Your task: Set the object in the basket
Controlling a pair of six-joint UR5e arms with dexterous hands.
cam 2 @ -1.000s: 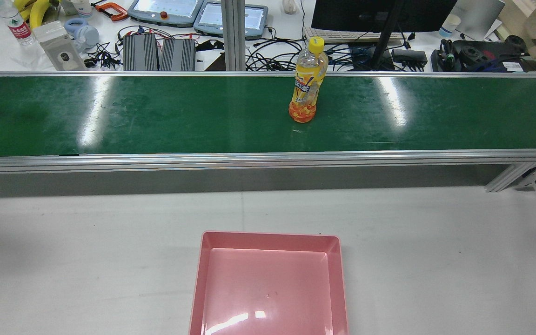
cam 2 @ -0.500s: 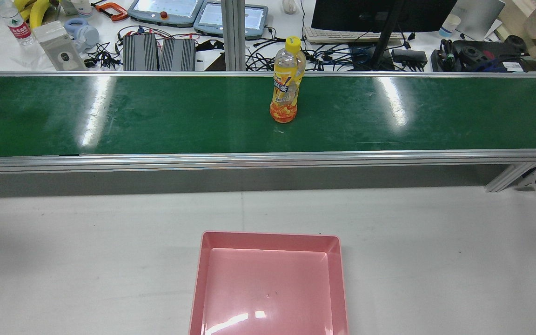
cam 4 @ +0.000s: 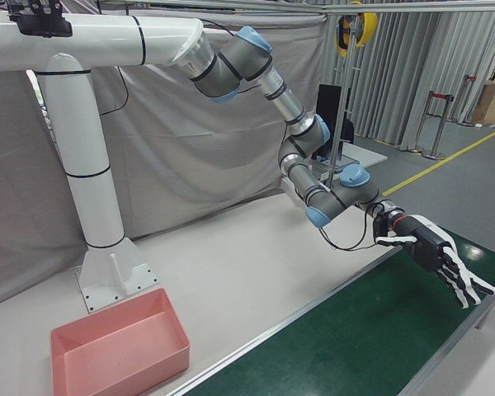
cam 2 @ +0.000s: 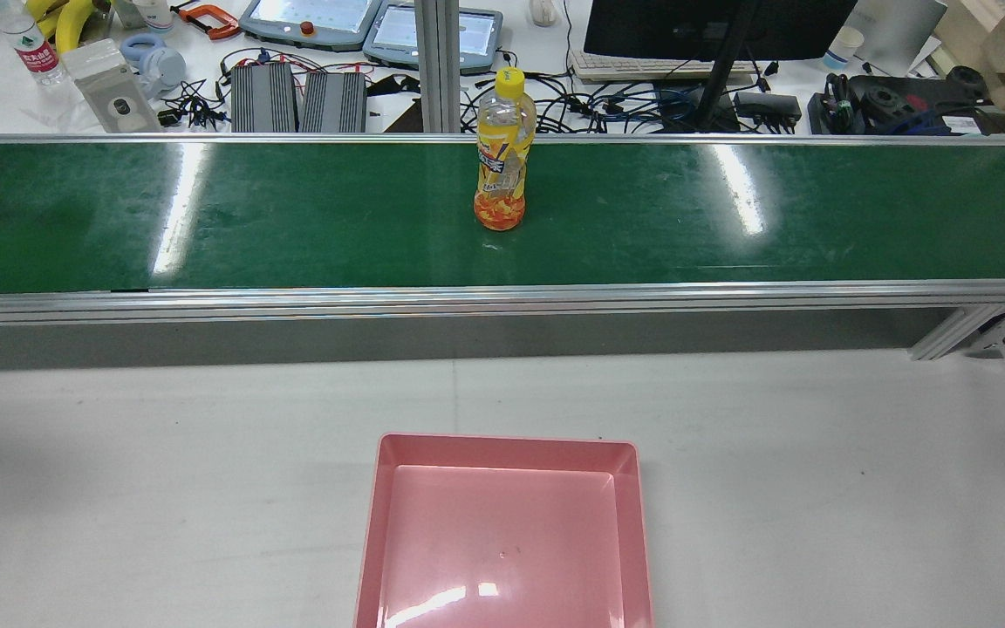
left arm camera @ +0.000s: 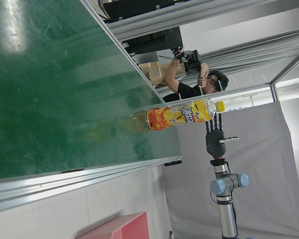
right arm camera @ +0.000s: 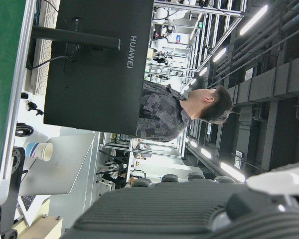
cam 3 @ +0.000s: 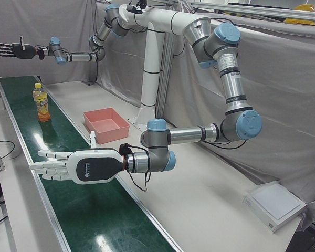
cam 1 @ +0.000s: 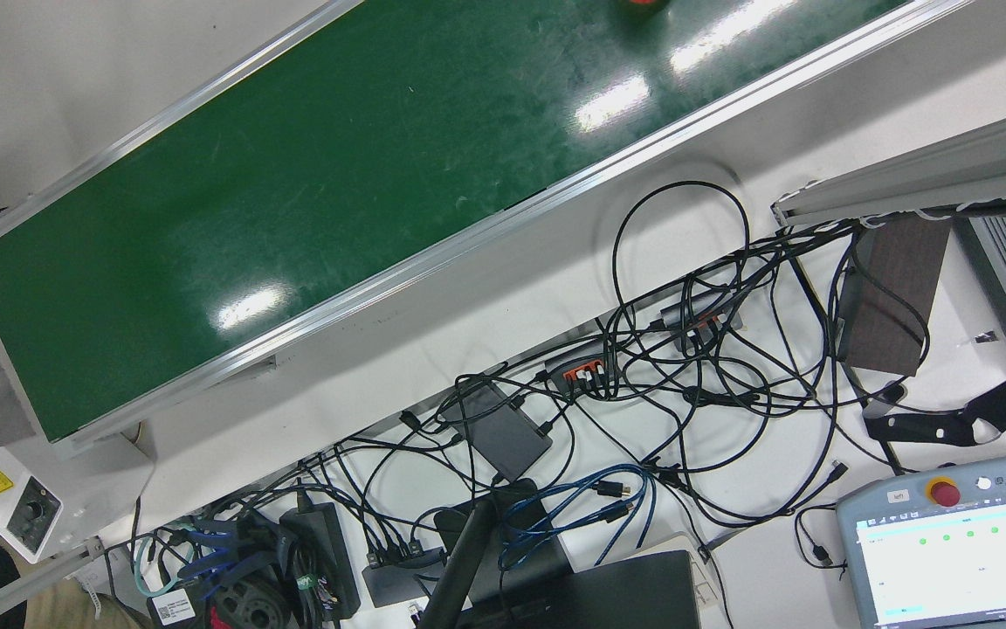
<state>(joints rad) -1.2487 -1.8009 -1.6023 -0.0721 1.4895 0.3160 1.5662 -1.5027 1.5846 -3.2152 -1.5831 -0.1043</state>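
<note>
A yellow-capped juice bottle [cam 2: 502, 148] with an orange base stands upright on the green conveyor belt [cam 2: 293, 218], across from the pink basket [cam 2: 507, 445]. It also shows in the left-front view [cam 3: 40, 103] and the left hand view [left arm camera: 182, 113]. My left hand [cam 3: 68, 165] is open and hovers flat over the belt, well short of the bottle. My right hand [cam 3: 11, 50] is open above the belt's far end, beyond the bottle; it also shows in the right-front view [cam 4: 437, 256]. The basket [cam 3: 110, 135] holds nothing.
The belt has raised aluminium rails [cam 2: 468, 296] along both sides. The white pedestal [cam 3: 147, 100] stands behind the basket. Beyond the belt lies a desk with cables [cam 1: 643, 376], a monitor [right arm camera: 99, 64] and teach pendants [cam 2: 372, 26]. A person [right arm camera: 184, 112] stands there.
The bottle has ridden the belt leftward in the rear view, from right of the basket's centre to about level with it. Nothing else has moved.
</note>
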